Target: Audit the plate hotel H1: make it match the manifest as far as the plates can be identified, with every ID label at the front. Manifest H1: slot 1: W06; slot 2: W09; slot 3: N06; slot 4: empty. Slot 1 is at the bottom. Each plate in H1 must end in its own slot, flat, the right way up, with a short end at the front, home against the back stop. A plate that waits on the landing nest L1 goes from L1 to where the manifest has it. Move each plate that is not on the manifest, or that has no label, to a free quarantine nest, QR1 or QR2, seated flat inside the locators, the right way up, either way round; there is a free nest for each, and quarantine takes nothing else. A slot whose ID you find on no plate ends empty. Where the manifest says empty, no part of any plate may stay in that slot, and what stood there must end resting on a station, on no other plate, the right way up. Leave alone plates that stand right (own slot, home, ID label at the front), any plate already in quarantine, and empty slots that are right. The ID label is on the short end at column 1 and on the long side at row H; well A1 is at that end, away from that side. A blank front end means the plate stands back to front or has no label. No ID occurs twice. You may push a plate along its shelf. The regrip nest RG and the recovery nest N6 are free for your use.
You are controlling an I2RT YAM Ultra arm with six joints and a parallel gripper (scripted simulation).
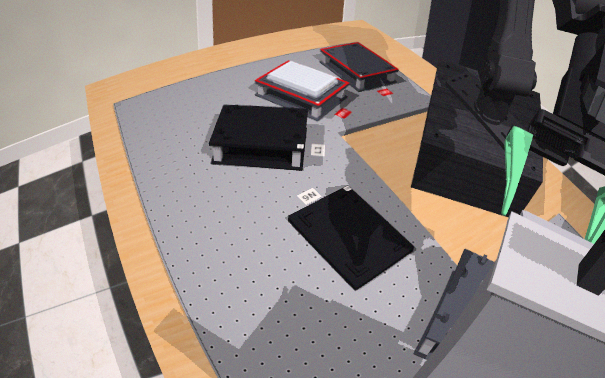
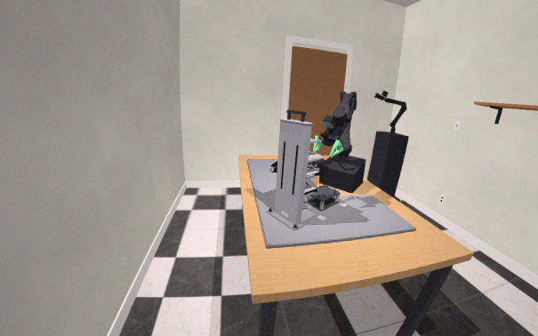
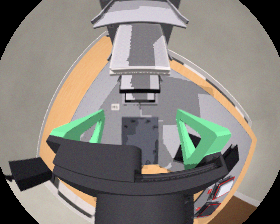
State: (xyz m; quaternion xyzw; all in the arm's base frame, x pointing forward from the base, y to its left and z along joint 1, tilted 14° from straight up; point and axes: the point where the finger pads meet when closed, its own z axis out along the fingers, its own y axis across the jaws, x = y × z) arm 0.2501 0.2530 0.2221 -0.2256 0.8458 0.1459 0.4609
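Observation:
My gripper [image 1: 556, 200] with green fingers is open and empty, held high in front of the plate hotel H1 [image 2: 293, 171], near its top. It also shows in the wrist view [image 3: 151, 137] and in the exterior view [image 2: 326, 147]. In the wrist view the hotel [image 3: 140, 36] stands ahead, with a pale plate [image 3: 139, 51] on an upper shelf and more shelves below; I read no labels. A white plate [image 1: 301, 78] sits on a red-edged quarantine nest. The other red-edged nest [image 1: 359, 59] holds nothing. The landing nest L1 [image 1: 260, 132] is empty.
The flat black recovery nest N6 [image 1: 351, 235] lies on the grey mat below the gripper. The arm's black base block [image 1: 471, 155] stands right of the mat. A dark camera post [image 2: 388, 156] stands at the table's far right.

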